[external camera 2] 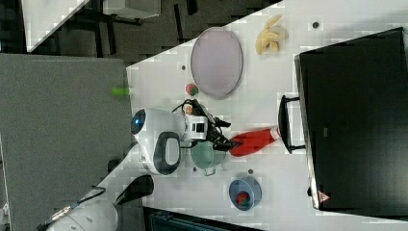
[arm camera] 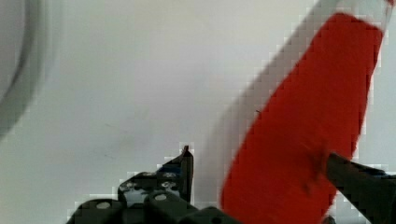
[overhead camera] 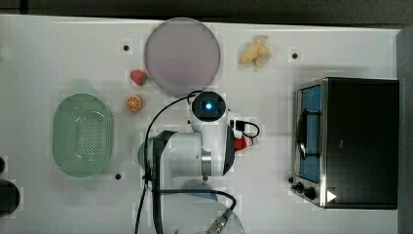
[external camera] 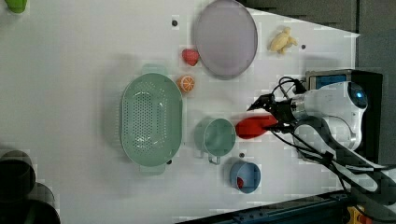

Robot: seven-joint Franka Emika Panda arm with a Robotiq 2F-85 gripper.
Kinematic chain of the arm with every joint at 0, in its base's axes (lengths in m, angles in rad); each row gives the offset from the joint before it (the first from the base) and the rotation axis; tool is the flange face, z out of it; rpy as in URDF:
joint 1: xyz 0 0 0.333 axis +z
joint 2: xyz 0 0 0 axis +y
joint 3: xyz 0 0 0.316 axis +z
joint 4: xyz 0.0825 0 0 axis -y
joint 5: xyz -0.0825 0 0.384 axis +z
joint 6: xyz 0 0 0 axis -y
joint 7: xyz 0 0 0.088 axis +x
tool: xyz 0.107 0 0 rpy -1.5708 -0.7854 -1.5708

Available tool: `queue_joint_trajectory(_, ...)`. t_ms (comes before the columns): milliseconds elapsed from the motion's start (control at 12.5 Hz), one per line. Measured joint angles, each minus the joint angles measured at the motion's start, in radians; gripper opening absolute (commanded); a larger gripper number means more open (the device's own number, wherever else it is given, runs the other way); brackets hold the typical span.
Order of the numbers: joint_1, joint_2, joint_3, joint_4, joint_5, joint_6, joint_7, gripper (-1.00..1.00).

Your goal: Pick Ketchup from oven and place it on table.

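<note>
The ketchup (external camera 2: 252, 141) is a red bottle lying on its side on the white table (overhead camera: 48, 58), its white cap end toward the oven (overhead camera: 360, 141). It is also in the top view (external camera: 251, 127), and a sliver of the ketchup (overhead camera: 240, 143) pokes out from under the arm. My gripper (external camera: 272, 112) hovers over the bottle (arm camera: 303, 140) with its jaws open. One finger (arm camera: 184, 168) stands clear of the bottle and the other finger (arm camera: 359, 179) sits at its edge. The gripper (external camera 2: 225, 135) is over the bottle's base end.
A green mug (external camera: 215, 136) stands right beside the ketchup and a blue bowl (external camera: 245, 176) is near it. A green colander (overhead camera: 83, 135), a purple plate (overhead camera: 182, 54), a strawberry (overhead camera: 139, 77), an orange half (overhead camera: 133, 103) and a yellow toy (overhead camera: 255, 51) lie further off.
</note>
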Motion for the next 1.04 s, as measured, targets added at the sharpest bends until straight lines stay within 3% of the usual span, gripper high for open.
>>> queue_joint_trajectory(240, -0.011, -0.106, -0.001, 0.049, 0.034, -0.128, 0.025, 1.0)
queue_joint_trajectory(560, -0.017, -0.316, -0.03, 0.312, 0.001, -0.352, 0.028, 1.0)
queue_joint_trajectory(720, -0.026, -0.389, -0.04, 0.47, 0.011, -0.565, 0.029, 1.0)
queue_joint_trajectory(1040, 0.002, -0.438, -0.052, 0.62, 0.033, -0.826, 0.031, 1.0)
